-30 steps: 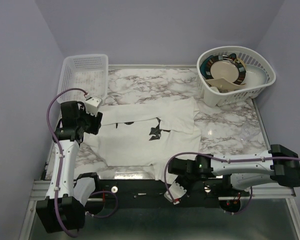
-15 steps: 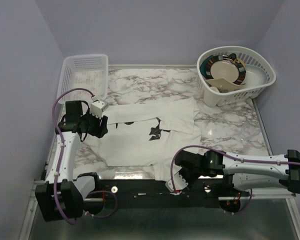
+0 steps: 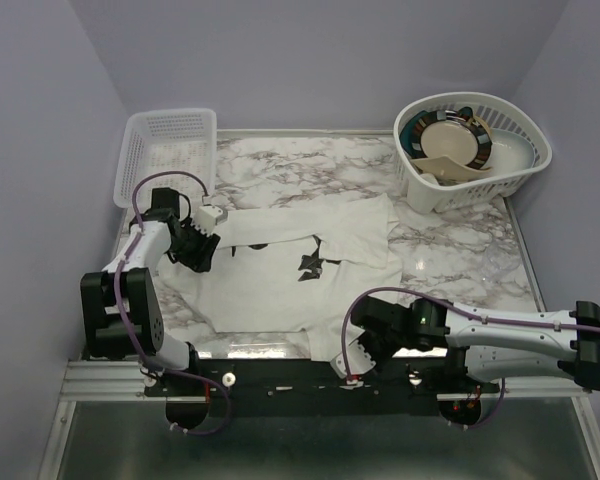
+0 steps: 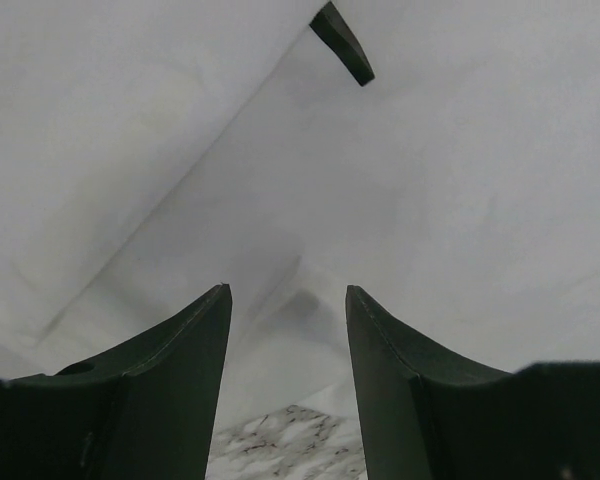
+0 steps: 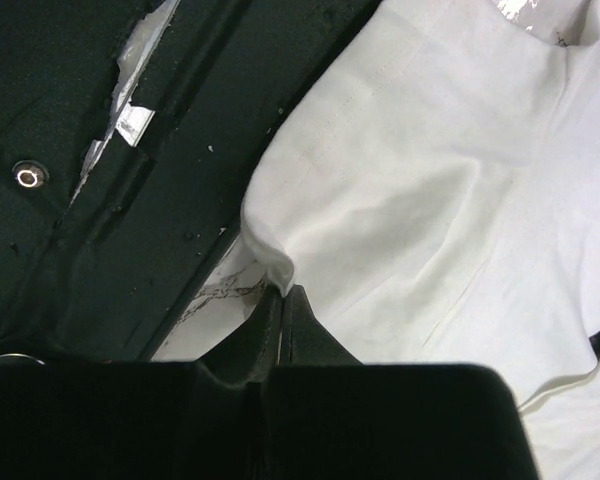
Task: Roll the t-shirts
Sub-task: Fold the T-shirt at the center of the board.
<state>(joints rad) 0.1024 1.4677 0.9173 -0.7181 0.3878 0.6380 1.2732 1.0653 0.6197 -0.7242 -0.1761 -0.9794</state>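
A white t-shirt [image 3: 280, 280] with a small black graphic [image 3: 310, 262] lies spread on the marble table. My left gripper [image 3: 202, 245] is open and hangs low over the shirt's left edge. In the left wrist view the shirt [image 4: 430, 180] fills the space beyond the gripper [image 4: 288, 300], with marble showing between the fingers. My right gripper [image 3: 352, 345] is at the shirt's near right corner. In the right wrist view it [image 5: 283, 290] is shut on a raised fold of the shirt's [image 5: 430, 200] edge.
An empty white mesh basket [image 3: 168, 150] stands at the back left, just behind the left gripper. A round white basket [image 3: 470, 150] with plates stands at the back right. The black front rail [image 3: 280, 375] runs just below the shirt's near edge.
The left arm has folded down and its gripper has moved down onto the shirt's left edge. The right arm has barely moved, its gripper staying at the near right corner.
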